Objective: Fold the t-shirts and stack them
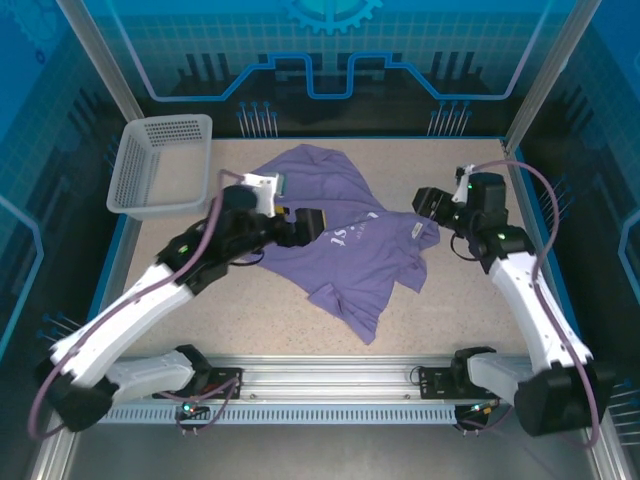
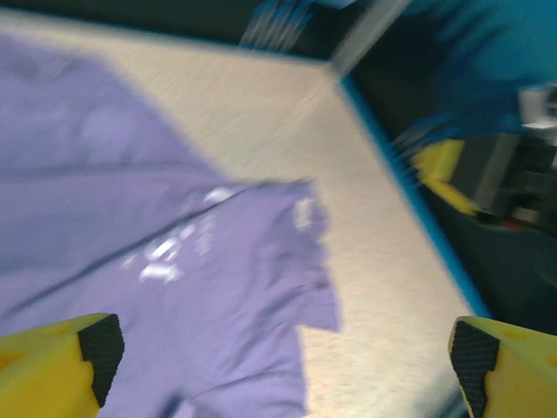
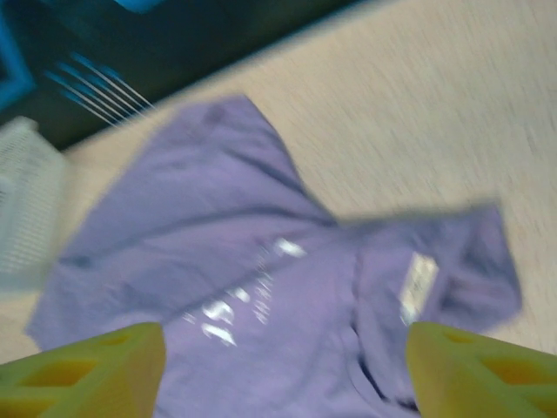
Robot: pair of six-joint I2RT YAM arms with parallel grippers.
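Where the desk (image 1: pixel 200 290) starts on your left, you have a mesh basket (image 1: pixel 160 165) in the far corner. Next, the left end effector (image 1: pixel 303 224) hangs over the purple t-shirt (image 1: pixel 345 265), jaws spread wide and empty; its arm hides part of the cloth. The shirt lies rumpled mid-desk, its white lettering too blurred to read. At the shirt's right edge, the right end effector (image 1: pixel 428 203) also stands open, holding nothing.

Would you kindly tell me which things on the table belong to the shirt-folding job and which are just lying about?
Job in hand:
- lavender t-shirt, lying rumpled on the table
- left gripper and right gripper, both open over it

Just lying about:
- pale mesh basket, at the far left corner
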